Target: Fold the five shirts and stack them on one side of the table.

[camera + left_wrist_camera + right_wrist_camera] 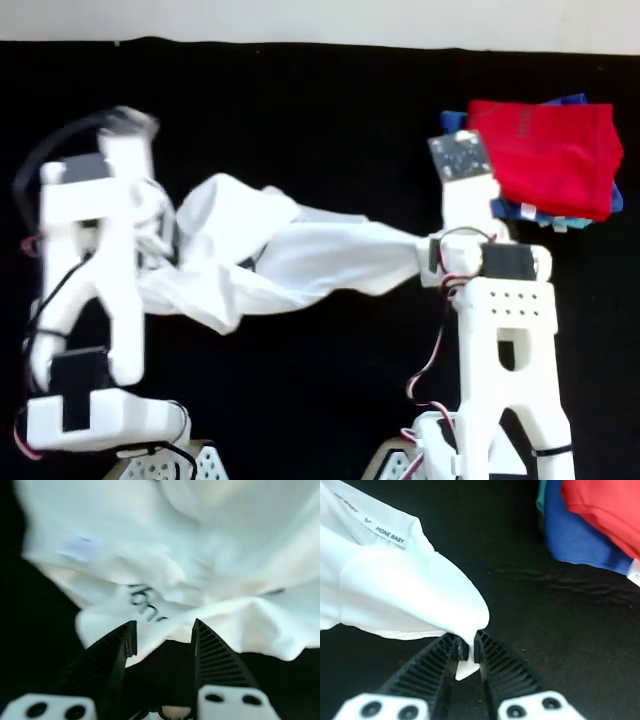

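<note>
Right claw point(468, 652) pinches a corner of the white shirt point(300, 260), probably to stretch it flat for folding, while left claw point(162, 640) gapes open, gripping nothing.

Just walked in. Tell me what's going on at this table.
Two robot arms have a crumpled white fabric shirt spread between them over the black table. The right gripper is shut on one edge of it. The left gripper is open, with the shirt's other end at its tips. Beside the right arm, a folded red shirt lies on a folded blue shirt.
</note>
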Robot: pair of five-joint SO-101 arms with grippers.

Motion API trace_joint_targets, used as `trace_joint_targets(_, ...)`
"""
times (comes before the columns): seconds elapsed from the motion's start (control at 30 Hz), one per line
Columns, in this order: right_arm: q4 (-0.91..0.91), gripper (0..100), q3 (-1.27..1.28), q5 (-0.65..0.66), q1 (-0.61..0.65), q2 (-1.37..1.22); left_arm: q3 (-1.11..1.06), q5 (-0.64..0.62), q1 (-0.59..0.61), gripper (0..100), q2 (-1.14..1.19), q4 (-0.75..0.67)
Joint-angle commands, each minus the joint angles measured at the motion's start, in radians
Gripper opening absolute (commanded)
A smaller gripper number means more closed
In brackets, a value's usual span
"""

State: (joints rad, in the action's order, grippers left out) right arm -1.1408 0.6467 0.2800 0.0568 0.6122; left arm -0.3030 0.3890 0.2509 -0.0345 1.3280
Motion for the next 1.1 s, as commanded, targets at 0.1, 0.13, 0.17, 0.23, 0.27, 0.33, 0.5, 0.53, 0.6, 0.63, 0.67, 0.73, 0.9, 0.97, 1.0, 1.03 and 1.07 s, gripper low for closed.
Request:
trace_joint_targets(0.1,-0.002,0.6,-0.042,0.009,-0.028,0.039,-0.142,0.006,-0.122,18,0.071,-0.057)
trace_joint_targets(0.13,-0.002,0.6,-0.042,0.009,-0.028,0.038,-0.153,0.006,-0.131,18,0.071,-0.054)
trace_joint_targets(0.17,-0.002,0.6,-0.042,0.009,-0.028,0.036,-0.162,0.006,-0.139,18,0.071,-0.035)
trace_joint_targets(0.23,-0.002,0.6,-0.047,0.009,-0.028,0.033,-0.170,0.008,-0.154,18,0.071,0.011)
trace_joint_targets(0.27,-0.002,0.6,-0.048,0.009,-0.028,0.033,-0.168,0.008,-0.156,18,0.071,0.034)
trace_joint_targets(0.33,-0.002,0.6,-0.048,0.009,-0.028,0.033,-0.147,0.009,-0.154,18,0.048,0.077)
trace_joint_targets(0.5,-0.002,0.6,-0.048,0.009,-0.028,0.031,-0.038,0.005,-0.196,18,-0.130,0.249)
trace_joint_targets(0.53,-0.002,0.6,-0.048,0.009,-0.028,0.031,-0.036,0.005,-0.214,18,-0.168,0.265)
trace_joint_targets(0.6,-0.002,0.6,-0.048,0.009,-0.028,0.031,-0.044,0.005,-0.257,18,-0.225,0.293)
trace_joint_targets(0.63,-0.002,0.6,-0.048,0.009,-0.028,0.031,-0.067,0.005,-0.275,18,-0.242,0.293)
trace_joint_targets(0.67,-0.002,0.6,-0.048,0.009,-0.028,0.031,-0.094,0.006,-0.291,18,-0.246,0.279)
trace_joint_targets(0.73,-0.002,0.6,-0.048,0.009,-0.028,0.031,-0.163,0.006,-0.311,18,-0.237,0.227)
trace_joint_targets(0.9,-0.002,0.6,-0.048,0.009,-0.028,0.031,-0.344,0.006,-0.366,19,-0.196,0.069)
trace_joint_targets(0.97,-0.002,0.6,-0.047,0.009,-0.028,0.031,-0.392,0.003,-0.395,19,-0.185,-0.014)
trace_joint_targets(1.0,-0.002,0.6,-0.047,0.009,-0.028,0.031,-0.410,0.003,-0.401,19,-0.179,-0.063)
trace_joint_targets(1.03,-0.002,0.6,-0.045,0.009,-0.028,0.031,-0.427,0.003,-0.401,19,-0.168,-0.121)
trace_joint_targets(1.07,-0.002,0.6,-0.042,0.009,-0.028,0.035,-0.440,0.003,-0.395,19,-0.156,-0.184)
